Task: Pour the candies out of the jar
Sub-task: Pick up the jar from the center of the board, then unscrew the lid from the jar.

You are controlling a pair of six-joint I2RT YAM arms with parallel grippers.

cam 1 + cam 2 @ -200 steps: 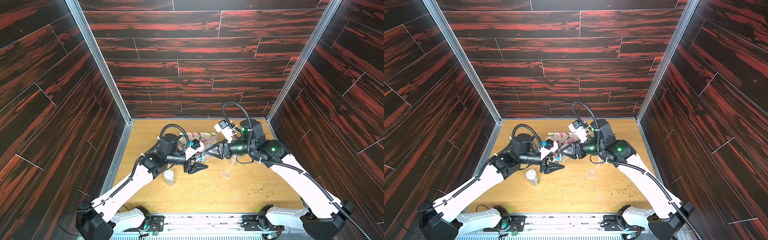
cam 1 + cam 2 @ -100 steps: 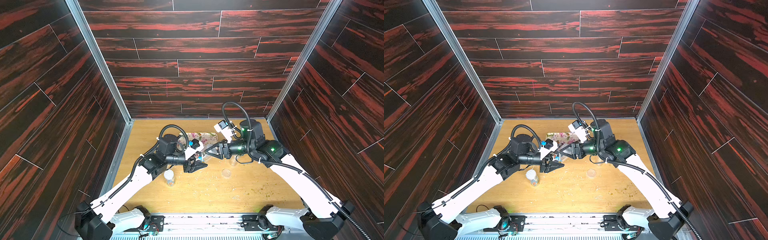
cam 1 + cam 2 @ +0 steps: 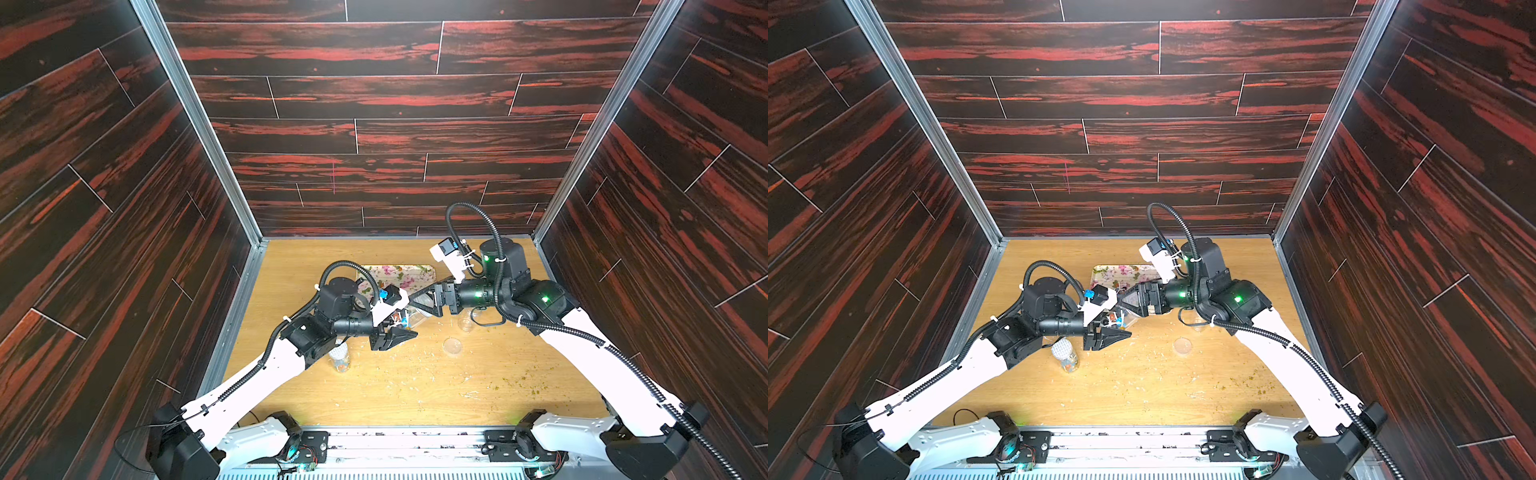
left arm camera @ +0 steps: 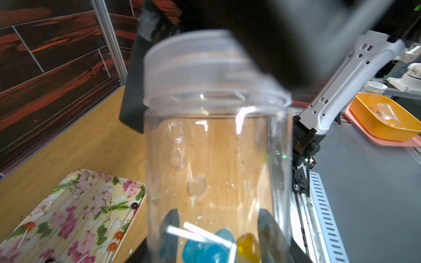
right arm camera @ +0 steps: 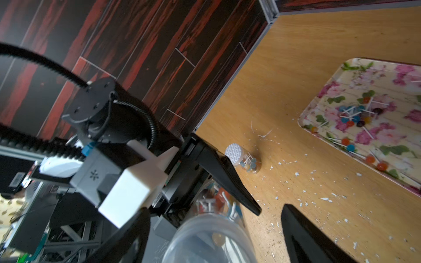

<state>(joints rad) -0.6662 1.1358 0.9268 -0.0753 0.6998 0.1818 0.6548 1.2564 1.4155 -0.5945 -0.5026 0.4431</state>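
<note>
Right hand (image 3: 419,305) wider around jar (image 4: 216,159)

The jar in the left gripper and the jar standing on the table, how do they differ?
The held jar is tipped over and lifted off the table, clamped in the left gripper. The standing jar is upright on the table, and nothing holds it. The held jar's far end looks translucent, while the standing jar's top is white. Both are clear and hold candies with white sticks.
</note>
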